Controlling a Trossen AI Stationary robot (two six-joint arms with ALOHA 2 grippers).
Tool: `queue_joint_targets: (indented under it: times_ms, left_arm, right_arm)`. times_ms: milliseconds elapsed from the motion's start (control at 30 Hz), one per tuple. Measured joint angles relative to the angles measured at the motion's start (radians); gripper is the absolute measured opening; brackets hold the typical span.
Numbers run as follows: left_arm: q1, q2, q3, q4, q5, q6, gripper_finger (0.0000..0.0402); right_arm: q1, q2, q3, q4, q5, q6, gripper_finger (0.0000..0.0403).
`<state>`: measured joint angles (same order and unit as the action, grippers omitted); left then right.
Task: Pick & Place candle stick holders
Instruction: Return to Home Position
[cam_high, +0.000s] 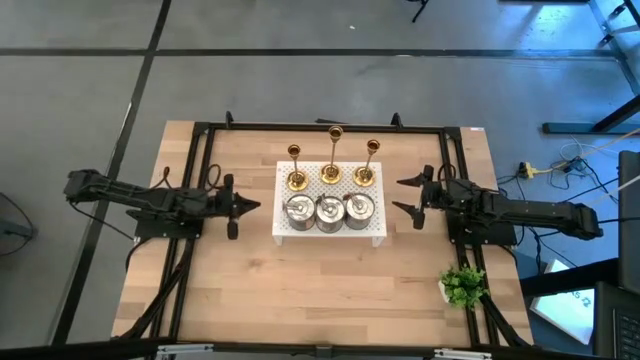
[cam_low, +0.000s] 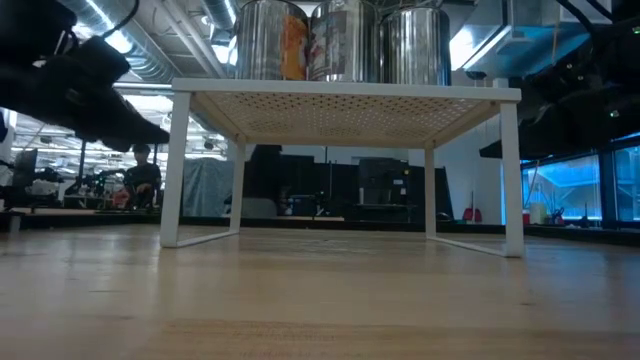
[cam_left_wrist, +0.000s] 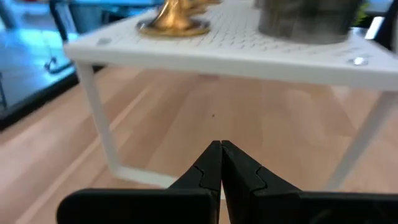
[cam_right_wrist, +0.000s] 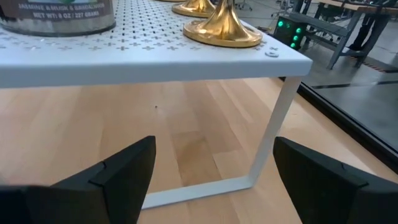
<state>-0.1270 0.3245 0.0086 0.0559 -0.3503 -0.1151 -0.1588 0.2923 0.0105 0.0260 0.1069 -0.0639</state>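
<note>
Three tall gold candle stick holders (cam_high: 331, 160) stand by their round flared bases along the far side of a white perforated stand (cam_high: 330, 236). Three squat silver round holders (cam_high: 329, 210) sit in a row on its near side. My left gripper (cam_high: 254, 206) is shut and hovers left of the stand, pointing toward it, with nothing in it; the left wrist view shows its tips (cam_left_wrist: 221, 149) in front of the stand's leg. My right gripper (cam_high: 402, 195) is open just right of the stand, its fingers (cam_right_wrist: 130, 168) wide apart and holding nothing.
A small green plant (cam_high: 463, 286) stands near the table's near right corner. A black frame (cam_high: 196, 160) runs round the work area. Bare wooden table (cam_high: 320, 290) lies on the near side of the stand. A person shows in the room beyond, far off.
</note>
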Motion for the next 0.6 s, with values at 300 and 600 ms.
queue_joint_targets:
  times_ms: [300, 600]
  left_arm:
    - [0.018, 0.051, 0.000, 0.000, 0.011, -0.028, 0.0002]
    - [0.018, 0.051, 0.000, 0.000, 0.011, -0.028, 0.0002]
  right_arm:
    - [0.000, 0.002, 0.000, 0.000, -0.006, 0.000, 0.0328]
    - [0.000, 0.002, 0.000, 0.000, -0.006, 0.000, 0.0328]
